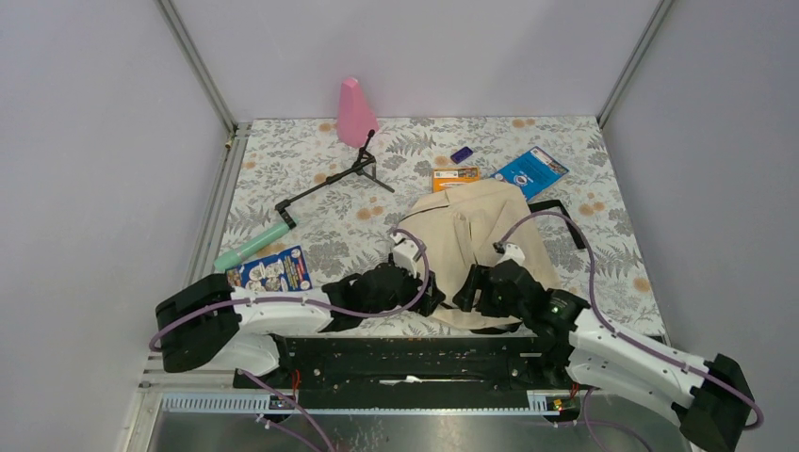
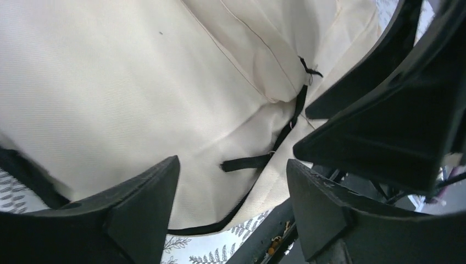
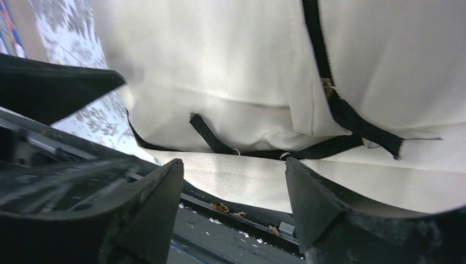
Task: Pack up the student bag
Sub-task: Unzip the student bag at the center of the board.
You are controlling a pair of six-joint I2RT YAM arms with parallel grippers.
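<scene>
Now our left hand [image 2: 232,162] and right hand [image 3: 234,160] gape open at the cream-beige fabric student bag [image 1: 471,226]; we should pinch beside its black zipper [image 3: 317,38].

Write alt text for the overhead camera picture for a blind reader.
A cream student bag lies on a floral table, the left gripper and right gripper at its near edge. Beyond lie a pink cone, black tripod and blue leaflet.

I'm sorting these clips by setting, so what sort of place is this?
Most likely a robot lab test booth, not a classroom: plain grey walls on metal posts enclose a flowered table, with two robot arms bolted at its near edge beside a backpack.
</scene>
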